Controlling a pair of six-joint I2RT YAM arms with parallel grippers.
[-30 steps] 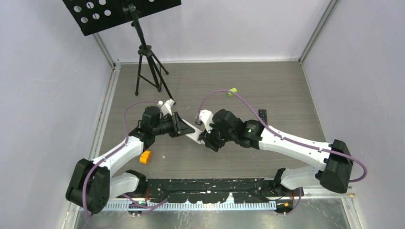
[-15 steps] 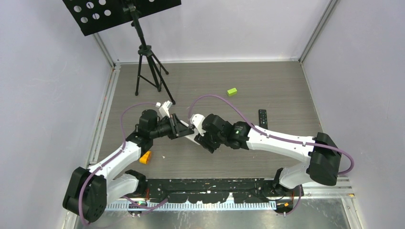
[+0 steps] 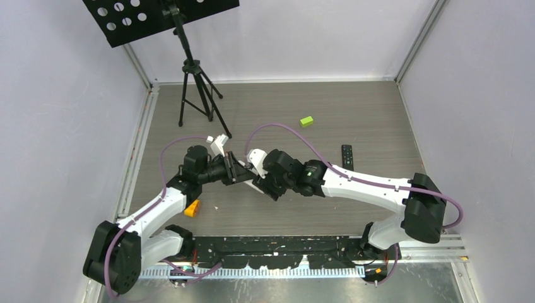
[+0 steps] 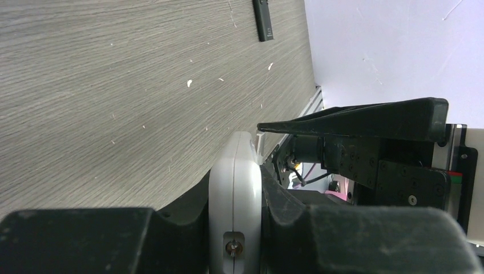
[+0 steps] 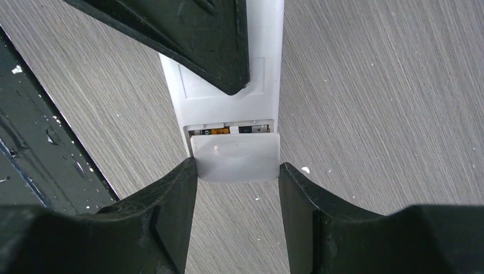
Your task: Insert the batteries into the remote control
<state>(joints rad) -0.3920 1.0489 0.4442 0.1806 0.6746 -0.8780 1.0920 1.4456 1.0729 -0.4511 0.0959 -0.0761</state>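
Observation:
My left gripper (image 3: 235, 169) is shut on a white remote (image 3: 250, 177), held off the table with its back up. In the left wrist view the remote (image 4: 234, 160) stands on edge, pinched between the jaws. In the right wrist view the remote's back (image 5: 262, 85) shows a white battery cover (image 5: 235, 157) partly slid over the compartment. Batteries (image 5: 231, 130), dark with an orange label, show in the narrow gap. My right gripper (image 5: 237, 171) has its fingertips pressed on both sides of the cover's end. A left finger (image 5: 188, 34) hides part of the remote.
A small black remote (image 3: 347, 156) lies on the table to the right and shows in the left wrist view (image 4: 262, 20). A lime-green block (image 3: 306, 120) lies further back. An orange block (image 3: 192, 207) lies by the left arm. A black tripod stand (image 3: 195, 82) is at the back left.
Both grippers have shifted left with the remote between them. The right gripper has closed in toward the left one. The right arm's cable no longer covers the green block.

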